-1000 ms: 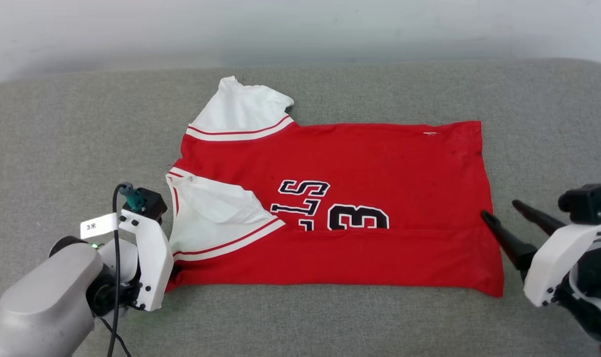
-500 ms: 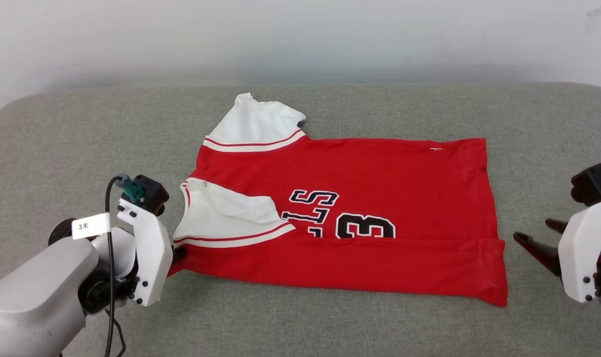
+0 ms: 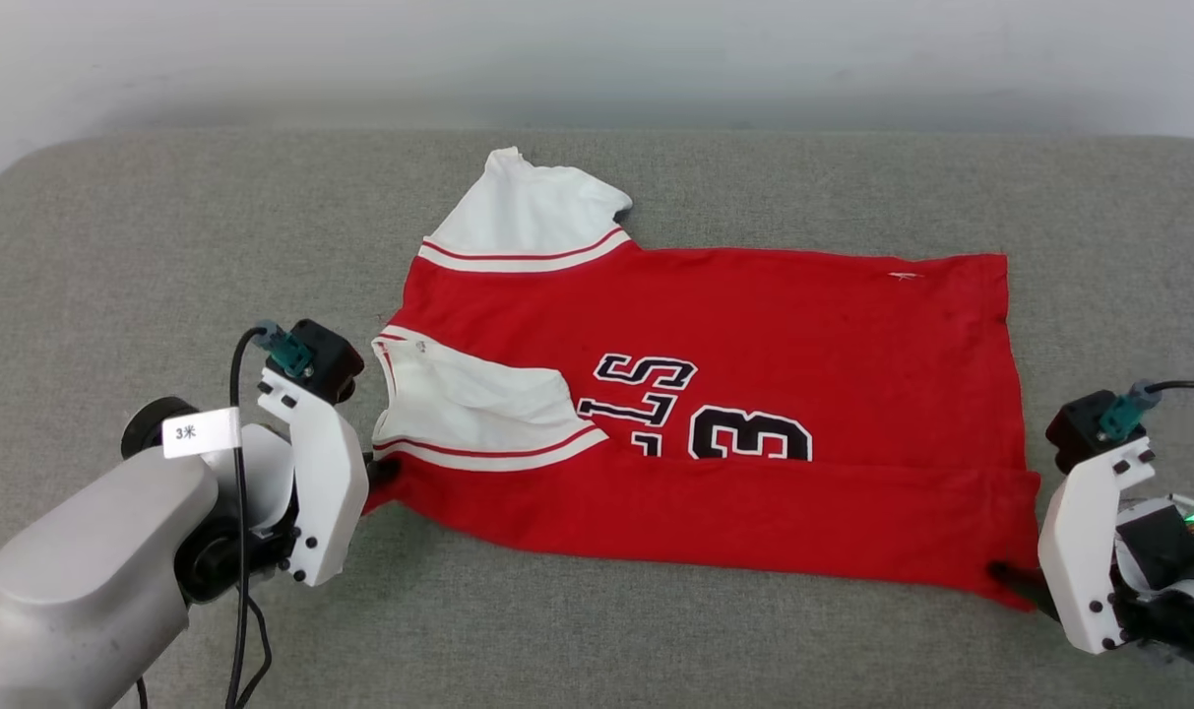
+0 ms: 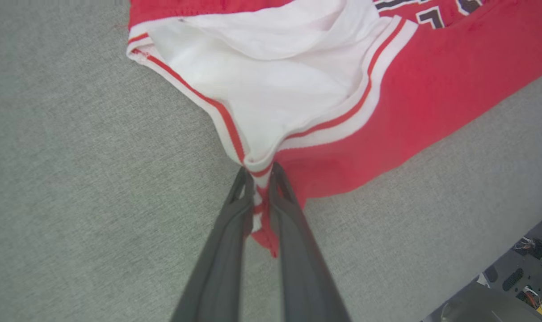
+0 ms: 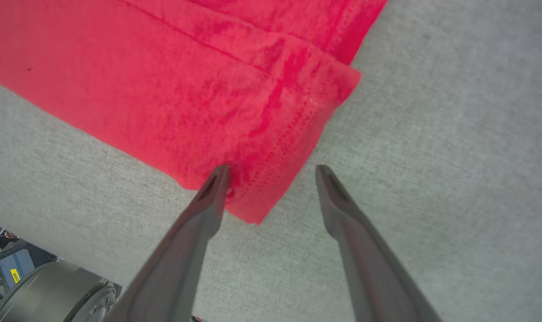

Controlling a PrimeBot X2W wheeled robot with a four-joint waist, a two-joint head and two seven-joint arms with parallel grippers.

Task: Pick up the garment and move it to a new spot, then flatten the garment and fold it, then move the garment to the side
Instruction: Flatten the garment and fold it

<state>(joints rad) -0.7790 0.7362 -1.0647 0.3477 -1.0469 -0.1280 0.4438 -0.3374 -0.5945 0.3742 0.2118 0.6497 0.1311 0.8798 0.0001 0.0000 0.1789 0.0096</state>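
Shirt (image 3: pixel 754 325): red, white-sleeved, laid partly folded on grey cushion (image 3: pixel 144 256). Left gripper (image 4: pixel 262 176): closed narrowly, sleeve-side corner pinched. Right gripper (image 5: pixel 273 172): spread wide, hem corner straddled, one fingertip (image 5: pixel 219 176) laid against cloth.

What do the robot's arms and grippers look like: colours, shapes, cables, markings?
The left gripper and right gripper have tapering dark fingers on white brackets topped by black blocks with teal plugs. The left forearm is pale grey, with a black cable and white tag.

Bright even light, soft shadows, sharp focus
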